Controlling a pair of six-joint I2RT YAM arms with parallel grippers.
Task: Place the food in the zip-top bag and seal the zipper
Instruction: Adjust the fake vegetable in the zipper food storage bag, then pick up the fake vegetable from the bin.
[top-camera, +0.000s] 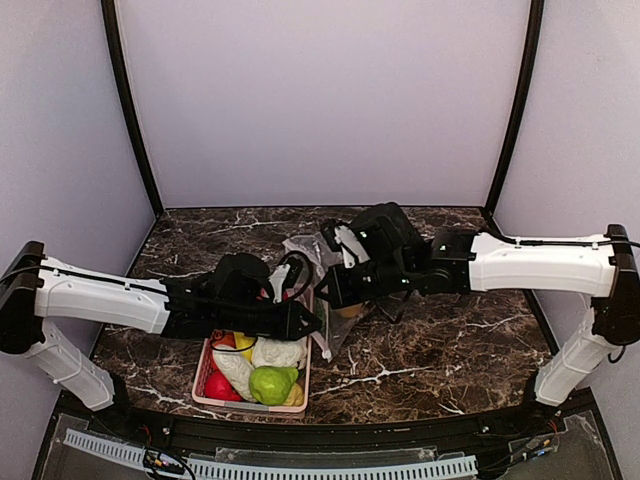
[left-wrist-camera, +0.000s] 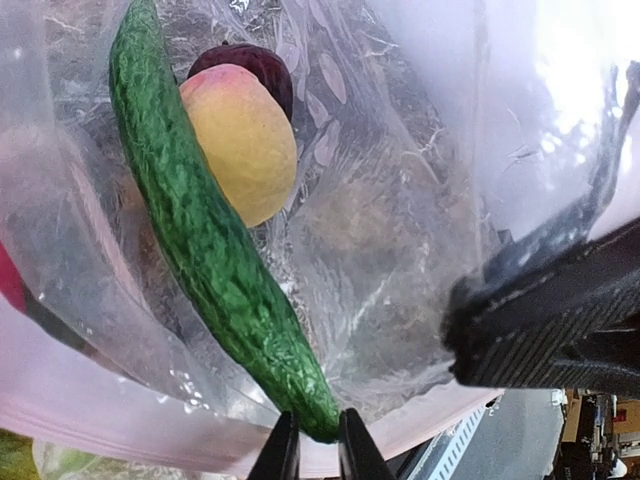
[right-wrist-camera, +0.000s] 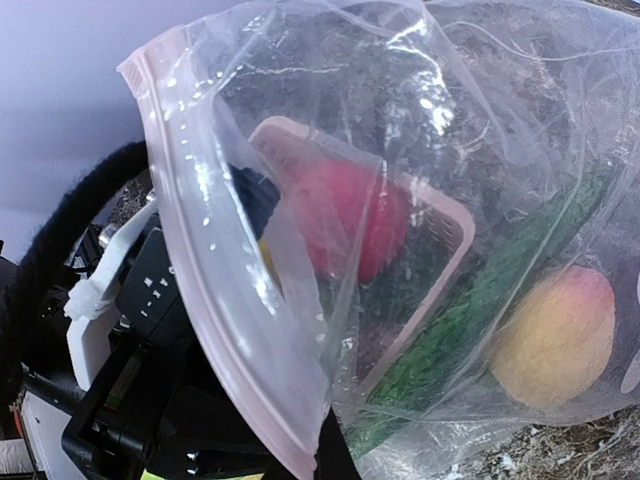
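Jaws of the left gripper (left-wrist-camera: 318, 452) stand almost closed on the near tip of the cucumber (left-wrist-camera: 205, 240), which lies lengthwise inside the zip-top bag (left-wrist-camera: 420, 180) beside the yellow-orange peach (left-wrist-camera: 240, 140), likely to push it deeper; the right gripper (top-camera: 345, 285), fully closed, clamps the bag wall, apparently holding the mouth open.

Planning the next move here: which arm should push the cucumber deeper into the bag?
Left. The left tool pinches the cucumber's near end, aimed into the bag. The right tool holds the bag's mouth open, so it should not let go.
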